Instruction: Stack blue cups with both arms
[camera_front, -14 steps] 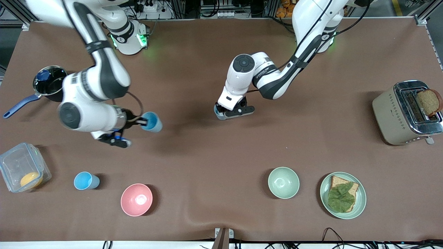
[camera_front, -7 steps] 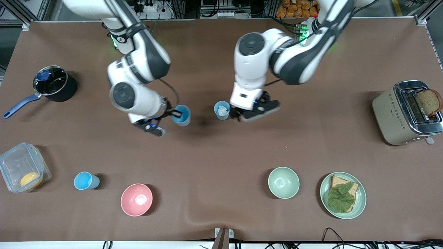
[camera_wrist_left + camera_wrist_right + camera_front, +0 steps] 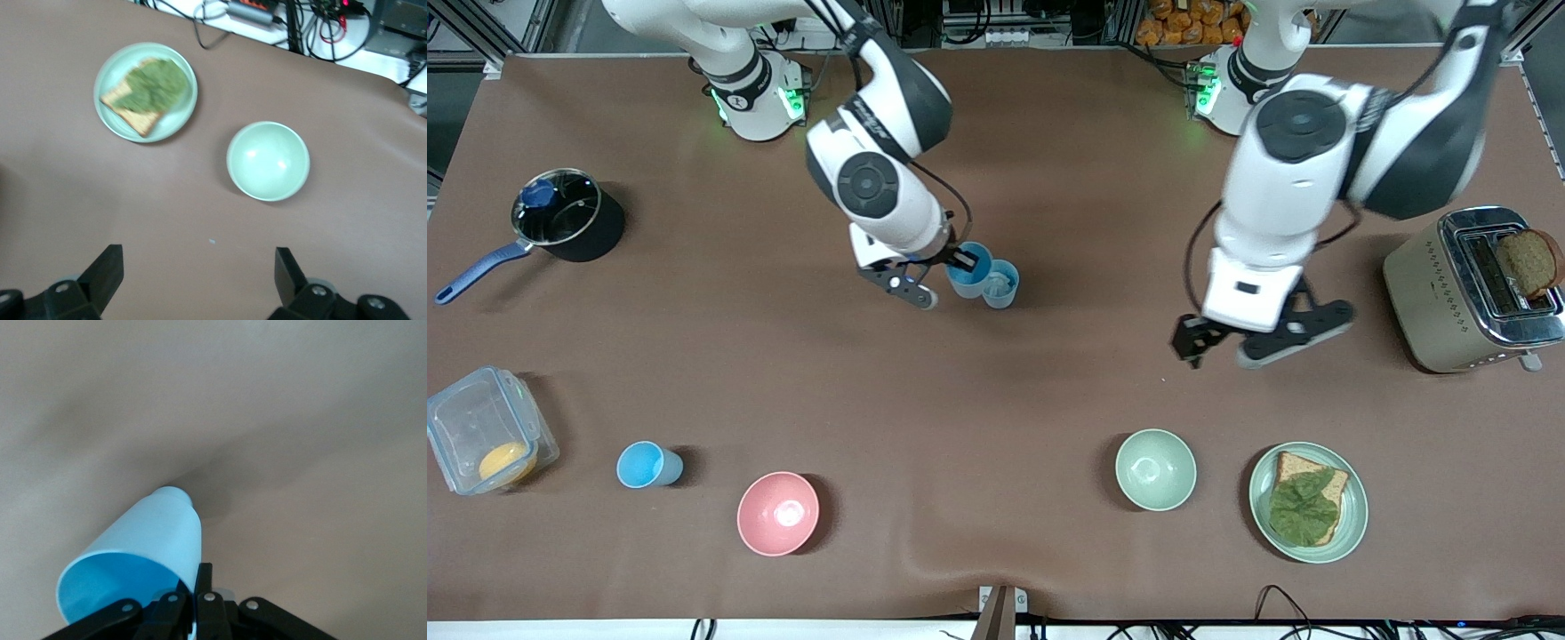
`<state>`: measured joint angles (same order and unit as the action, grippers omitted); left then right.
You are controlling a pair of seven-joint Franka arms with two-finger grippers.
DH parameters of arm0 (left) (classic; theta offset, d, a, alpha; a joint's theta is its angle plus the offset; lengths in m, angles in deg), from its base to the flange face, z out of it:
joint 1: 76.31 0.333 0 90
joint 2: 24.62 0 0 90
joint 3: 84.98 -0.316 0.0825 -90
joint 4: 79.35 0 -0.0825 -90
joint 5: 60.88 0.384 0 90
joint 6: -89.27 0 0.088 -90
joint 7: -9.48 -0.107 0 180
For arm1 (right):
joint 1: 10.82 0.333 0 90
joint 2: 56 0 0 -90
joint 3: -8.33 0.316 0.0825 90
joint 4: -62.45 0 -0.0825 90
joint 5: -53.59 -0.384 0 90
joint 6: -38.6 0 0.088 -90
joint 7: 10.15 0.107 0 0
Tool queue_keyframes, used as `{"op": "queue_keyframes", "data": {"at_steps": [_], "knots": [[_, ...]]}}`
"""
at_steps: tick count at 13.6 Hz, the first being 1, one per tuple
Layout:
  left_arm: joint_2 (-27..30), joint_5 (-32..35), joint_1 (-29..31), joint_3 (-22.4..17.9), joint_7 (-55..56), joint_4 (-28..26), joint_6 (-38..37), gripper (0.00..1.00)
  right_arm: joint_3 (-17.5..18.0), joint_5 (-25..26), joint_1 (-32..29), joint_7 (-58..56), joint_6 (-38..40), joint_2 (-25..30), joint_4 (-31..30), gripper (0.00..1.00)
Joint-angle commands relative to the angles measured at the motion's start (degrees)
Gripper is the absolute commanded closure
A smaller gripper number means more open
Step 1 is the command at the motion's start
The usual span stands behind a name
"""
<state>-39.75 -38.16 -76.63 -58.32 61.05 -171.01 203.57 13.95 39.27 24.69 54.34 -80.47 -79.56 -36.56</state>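
At upper centre of the front view, the right hand (image 3: pixel 959 260) is gripping a blue cup (image 3: pixel 968 269) by its rim.
It is hanging beside a second cup (image 3: pixel 1000 284) standing on the surface (image 3: pixel 996 391); a third cup (image 3: pixel 647 465) is sitting lower left. The left hand (image 3: pixel 1221 348) is hovering released, centre right.

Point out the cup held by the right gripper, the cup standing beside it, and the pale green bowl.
held cup (image 3: pixel 967 269), front view, its blue inside.
standing cup (image 3: pixel 1002 286), front view, its inside near the rim.
pale green bowl (image 3: pixel 268 161), left wrist view, middle of its inside.
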Motion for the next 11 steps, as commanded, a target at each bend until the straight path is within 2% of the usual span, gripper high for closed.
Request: {"op": "queue_keyframes", "data": {"at_steps": [1, 5, 8, 11], "knots": [[5.0, -1.0, 3.39, 0.75, -9.26, -0.72, -3.63, 0.0, -0.7, -0.8, 2.02, 3.36, -1.17, -3.68, 3.73, 1.0], [7.04, -9.44, 10.77, 0.58, -23.07, 3.22, -9.69, 0.0, -0.7, -0.89, 2.64, 3.72, -1.17, -4.66, 4.09, 1.0], [7.13, -9.97, 11.84, 0.49, -24.68, 5.26, -14.53, 0.0, -0.7, -0.8, 3.6, 4.33, -1.25, -5.18, 4.0, 1.0], [7.22, -10.06, 13.77, 0.49, -24.59, 6.4, -15.6, 0.0, -0.7, -0.8, 4.13, 4.33, -1.26, -5.62, 4.0, 1.0]]}}
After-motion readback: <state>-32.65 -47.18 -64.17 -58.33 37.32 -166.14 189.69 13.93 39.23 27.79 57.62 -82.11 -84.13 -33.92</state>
